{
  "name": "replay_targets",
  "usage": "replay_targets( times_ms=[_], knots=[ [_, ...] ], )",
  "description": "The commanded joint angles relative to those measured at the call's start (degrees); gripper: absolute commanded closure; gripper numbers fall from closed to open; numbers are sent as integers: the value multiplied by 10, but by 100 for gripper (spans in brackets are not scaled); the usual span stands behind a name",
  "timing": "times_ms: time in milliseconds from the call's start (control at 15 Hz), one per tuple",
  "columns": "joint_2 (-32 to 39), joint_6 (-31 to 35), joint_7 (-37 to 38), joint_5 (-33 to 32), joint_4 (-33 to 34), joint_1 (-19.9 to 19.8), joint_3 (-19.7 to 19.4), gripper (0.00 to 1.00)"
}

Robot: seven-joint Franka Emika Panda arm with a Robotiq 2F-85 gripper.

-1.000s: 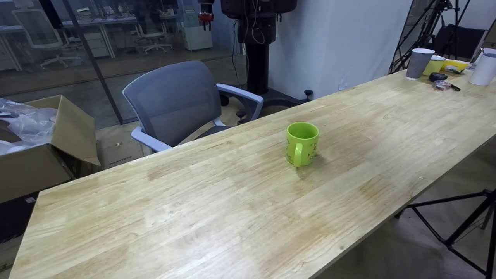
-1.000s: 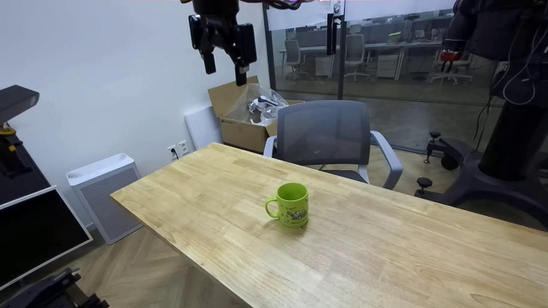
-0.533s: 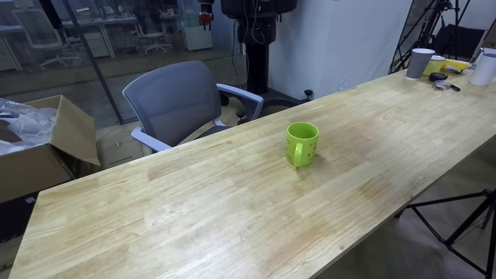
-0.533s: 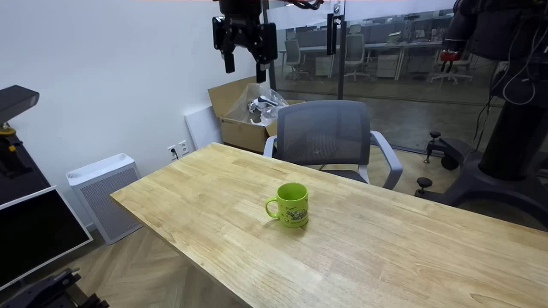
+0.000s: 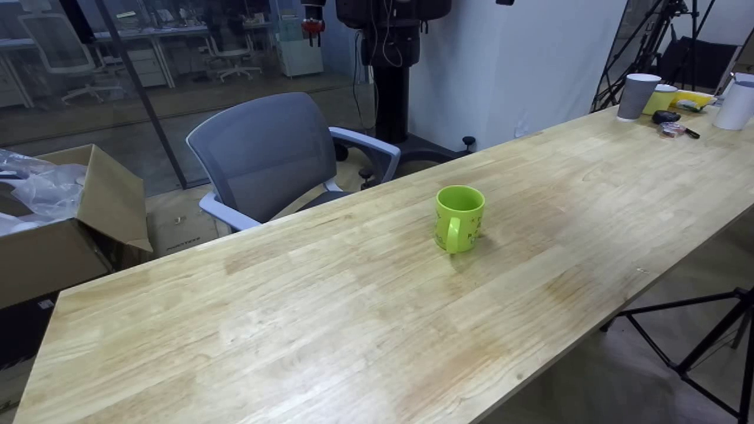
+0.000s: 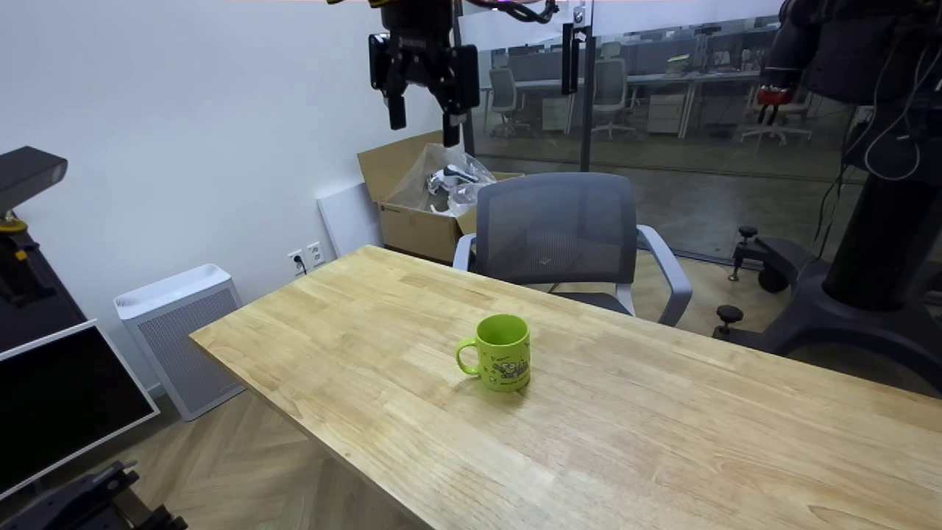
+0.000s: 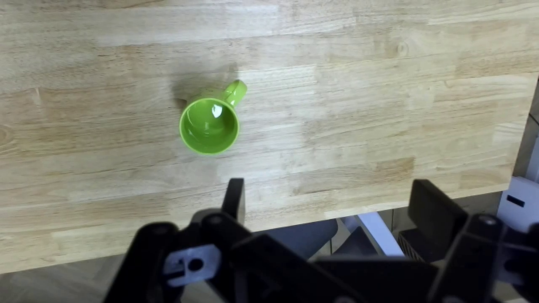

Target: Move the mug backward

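The gripper [image 6: 425, 129] was black, with blocky fingers [image 7: 436, 219], round screws [image 7: 488, 219], a silvery plate [image 7: 209, 261] (its hole [image 7: 195, 264] was round) and looping dark cables [image 6: 524, 12]

The lime-green mug [image 6: 503, 357], glossy and cylindrical with dark printed motifs, stands upright on the worktop [image 6: 331, 316], mouth up, between the two long edges; its single handle is turned slantwise toward the visible short edge.
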Motion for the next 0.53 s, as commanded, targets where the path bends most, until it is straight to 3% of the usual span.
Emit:
replay_targets(
  times_ms=[0,467],
  knots=[
    [0,-1,0,0,1,-2,2,0],
    [9,14,-10,7,0,-3,2,0]
  ],
)
